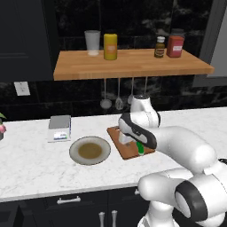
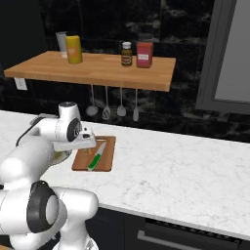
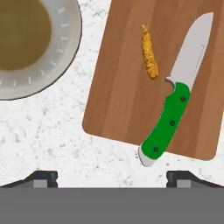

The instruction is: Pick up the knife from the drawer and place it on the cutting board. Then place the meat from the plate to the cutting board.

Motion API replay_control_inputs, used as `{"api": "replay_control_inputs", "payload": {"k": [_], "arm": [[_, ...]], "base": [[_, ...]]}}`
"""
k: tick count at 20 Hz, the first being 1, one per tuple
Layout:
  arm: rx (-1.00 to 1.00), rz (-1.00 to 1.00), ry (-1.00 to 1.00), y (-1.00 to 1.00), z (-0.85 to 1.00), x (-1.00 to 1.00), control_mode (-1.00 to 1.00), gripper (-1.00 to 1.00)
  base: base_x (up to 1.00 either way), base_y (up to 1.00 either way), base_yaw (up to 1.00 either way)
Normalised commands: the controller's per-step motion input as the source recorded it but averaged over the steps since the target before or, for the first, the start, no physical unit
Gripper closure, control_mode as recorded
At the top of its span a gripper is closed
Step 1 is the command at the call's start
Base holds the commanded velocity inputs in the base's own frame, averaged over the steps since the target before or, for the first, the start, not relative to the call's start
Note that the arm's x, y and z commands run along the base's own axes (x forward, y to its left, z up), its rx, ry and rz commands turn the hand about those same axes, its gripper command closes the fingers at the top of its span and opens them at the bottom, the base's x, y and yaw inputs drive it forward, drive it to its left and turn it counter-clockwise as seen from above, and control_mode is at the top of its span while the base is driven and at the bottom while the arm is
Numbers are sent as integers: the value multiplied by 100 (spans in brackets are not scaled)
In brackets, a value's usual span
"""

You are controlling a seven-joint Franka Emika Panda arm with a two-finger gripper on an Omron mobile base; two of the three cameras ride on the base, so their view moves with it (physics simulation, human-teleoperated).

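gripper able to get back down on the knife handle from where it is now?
Probably yes. The gripper hangs open above the board, and the knife lies flat on it with nothing over the green handle. The meat lies apart from the handle, beside the blade. The handle's butt overhangs the board edge.
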Motion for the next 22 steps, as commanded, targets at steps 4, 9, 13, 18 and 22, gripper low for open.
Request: {"api": "replay_control_inputs", "payload": {"k": [4, 9, 13, 18, 22], "arm": [[3, -4, -9, -9, 75, -69, -100, -100], [5, -1, -13, -17, 84, -71, -100, -100], [10, 0, -17, -23, 82, -81, -100, -100], [19, 0, -19, -22, 90, -73, -100, -100], [33, 0, -14, -16, 85, -62, -100, -100]], "base": [[0, 0, 0], [0, 0, 0], [0, 0, 0], [0, 0, 0], [0, 0, 0]]}}
